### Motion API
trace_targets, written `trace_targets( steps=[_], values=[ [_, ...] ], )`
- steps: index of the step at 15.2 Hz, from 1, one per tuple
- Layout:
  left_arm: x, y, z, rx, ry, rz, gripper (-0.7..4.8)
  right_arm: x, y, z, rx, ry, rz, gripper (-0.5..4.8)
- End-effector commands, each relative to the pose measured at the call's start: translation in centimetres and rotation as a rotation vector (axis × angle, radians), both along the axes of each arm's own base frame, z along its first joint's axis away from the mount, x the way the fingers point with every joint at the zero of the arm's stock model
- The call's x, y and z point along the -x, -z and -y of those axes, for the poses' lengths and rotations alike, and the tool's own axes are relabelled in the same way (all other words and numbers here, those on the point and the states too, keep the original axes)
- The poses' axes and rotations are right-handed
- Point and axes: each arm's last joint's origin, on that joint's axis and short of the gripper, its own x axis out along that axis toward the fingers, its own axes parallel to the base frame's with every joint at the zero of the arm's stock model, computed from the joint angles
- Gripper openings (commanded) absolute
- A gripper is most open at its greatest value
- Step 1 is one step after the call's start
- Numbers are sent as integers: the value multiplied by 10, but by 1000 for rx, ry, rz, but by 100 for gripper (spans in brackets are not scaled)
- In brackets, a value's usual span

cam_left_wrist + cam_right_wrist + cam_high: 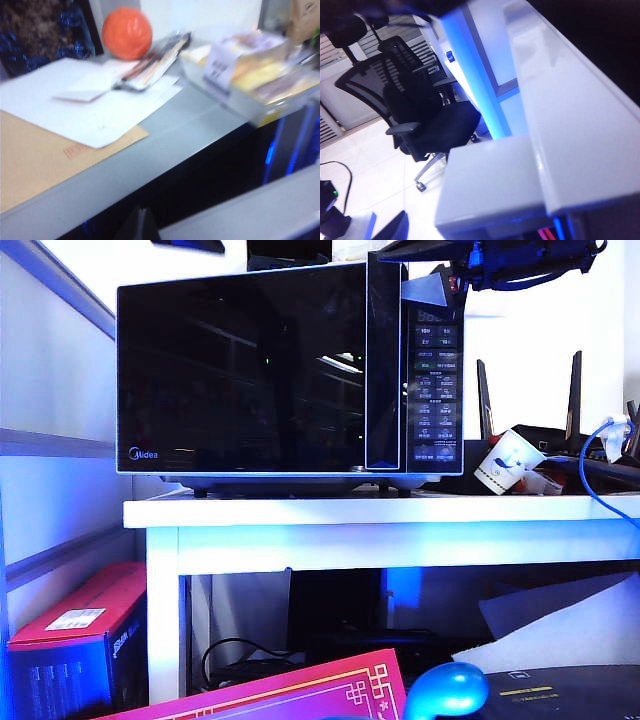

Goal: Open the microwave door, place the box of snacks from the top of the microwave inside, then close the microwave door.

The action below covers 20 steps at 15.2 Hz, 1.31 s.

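The microwave (290, 375) stands on a white table (380, 512), seen from low down, so its top is hidden and no box of snacks shows. The glossy black microwave door (240, 370) faces me. Its handle strip (384, 365) seems to stand slightly out from the button panel (436, 390). My right arm (530, 260) hangs above the microwave's top right corner. Of my right gripper only one dark fingertip (394, 229) shows, beside the table's edge (570, 125). My left gripper (140, 220) shows as a single dark point, shut and empty, over a gap between desks.
A paper cup (505, 462), a router (560, 440) and a blue cable (595, 475) sit right of the microwave. Red and pink boxes (80, 625) lie below. The left wrist view holds papers (95, 107), an orange ball (127, 32) and a clear container (250, 70). An office chair (415, 110) stands on the floor.
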Motion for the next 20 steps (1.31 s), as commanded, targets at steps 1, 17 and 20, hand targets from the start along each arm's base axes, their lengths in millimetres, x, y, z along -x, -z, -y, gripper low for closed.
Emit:
trace_targets(
  steps=[1,17,20],
  values=[
    [-10,-1,5,54,71,88,-6,8,-19,-3,-37,-74,77,279],
    [-64,47,33,140,23,250,-6,11,-21,-9,-44,-106,69,279],
    [-64,48,33,142,16,247,-6,8,-21,5,-43,-68,63,279]
  ],
)
